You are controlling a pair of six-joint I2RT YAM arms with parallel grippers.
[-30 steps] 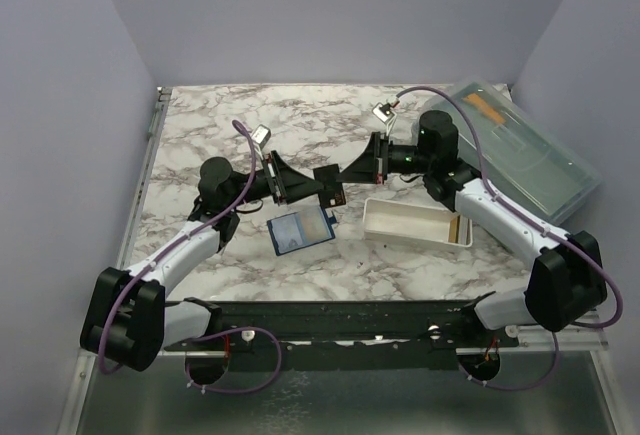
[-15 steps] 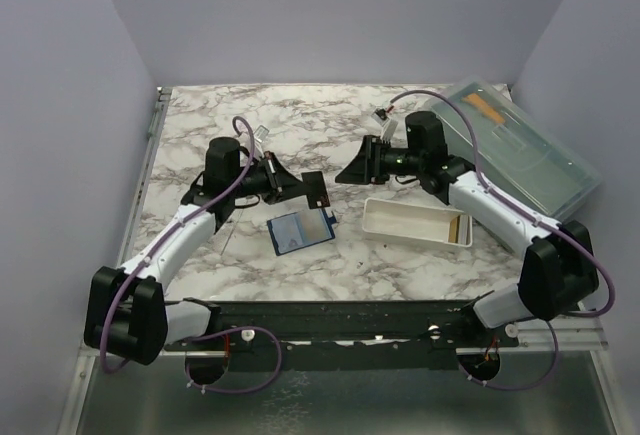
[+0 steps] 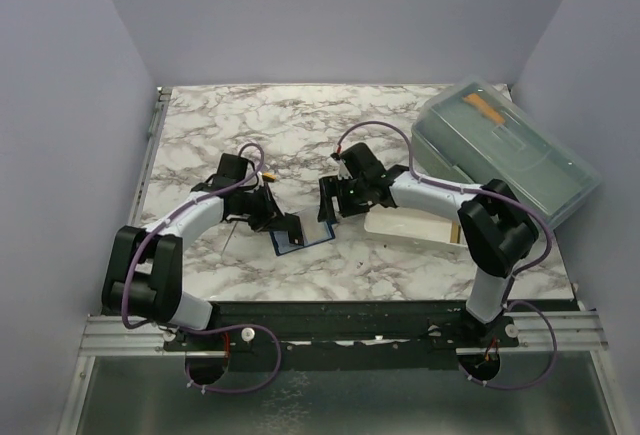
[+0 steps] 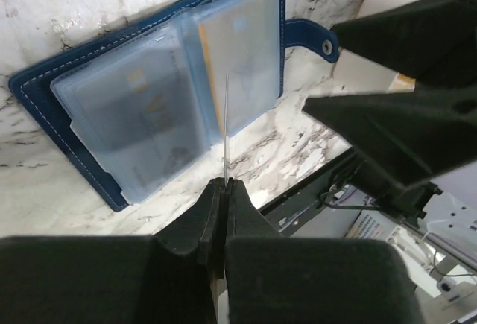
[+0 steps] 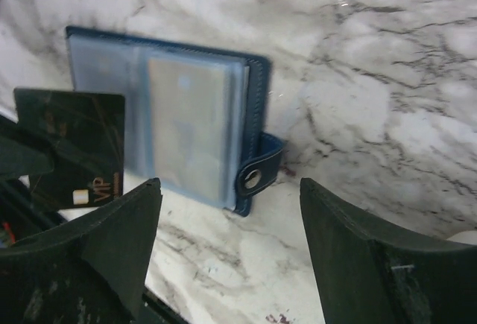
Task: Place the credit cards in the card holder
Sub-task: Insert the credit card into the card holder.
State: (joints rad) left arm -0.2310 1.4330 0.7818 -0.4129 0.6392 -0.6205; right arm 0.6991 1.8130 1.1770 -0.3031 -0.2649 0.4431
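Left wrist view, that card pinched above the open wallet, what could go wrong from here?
The card, pinched by its end in the left gripper, may miss a sleeve and bend against the card holder. The right gripper stands open, holding nothing, so the card holder may slide when pushed.

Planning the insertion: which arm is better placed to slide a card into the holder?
Left: the left gripper grips a card aimed at the open card holder; the right gripper is open, empty.
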